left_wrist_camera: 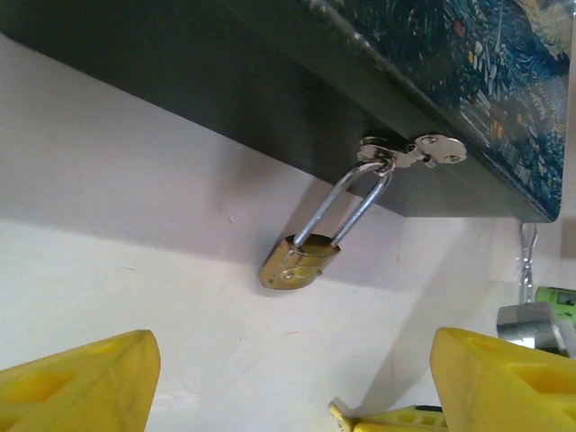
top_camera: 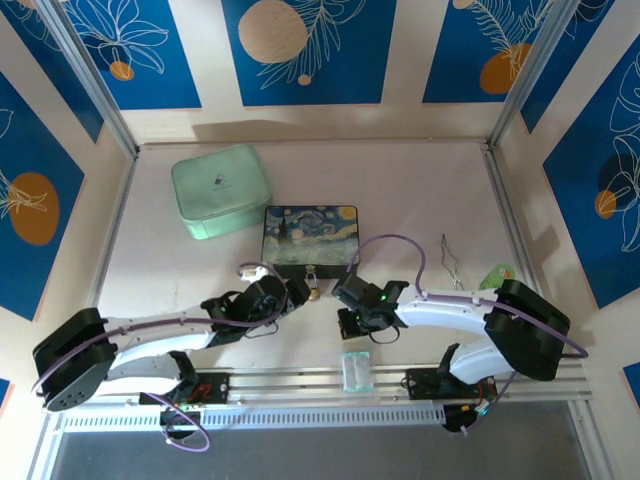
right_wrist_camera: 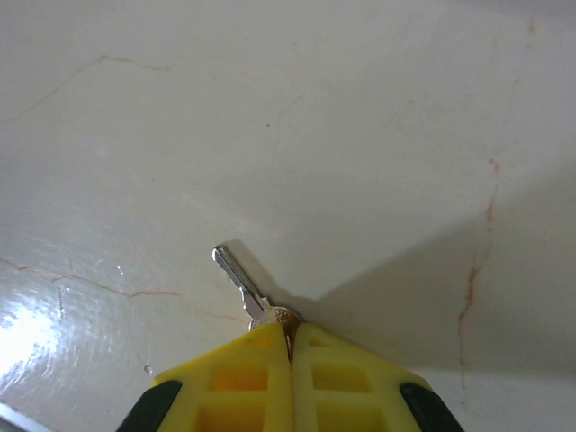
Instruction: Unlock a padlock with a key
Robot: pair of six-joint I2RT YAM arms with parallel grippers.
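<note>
The small brass padlock (left_wrist_camera: 300, 263) hangs by its silver shackle (left_wrist_camera: 355, 202) from the clasp (left_wrist_camera: 416, 151) on the front of the painted box (top_camera: 310, 238), its body resting on the table. My left gripper (left_wrist_camera: 292, 387) is open just short of it, with yellow fingers (left_wrist_camera: 81, 382) wide to either side and nothing between them. From above, the padlock (top_camera: 313, 290) lies between both grippers. My right gripper (right_wrist_camera: 290, 340) is shut on the head of the thin silver key (right_wrist_camera: 241, 282), whose blade points up and left over the bare table.
A mint-green case (top_camera: 220, 190) stands at the back left of the box. A clear plastic packet (top_camera: 355, 370) lies at the near edge between the arm bases. Bent wire (top_camera: 450, 260) and a green object (top_camera: 497, 272) lie to the right.
</note>
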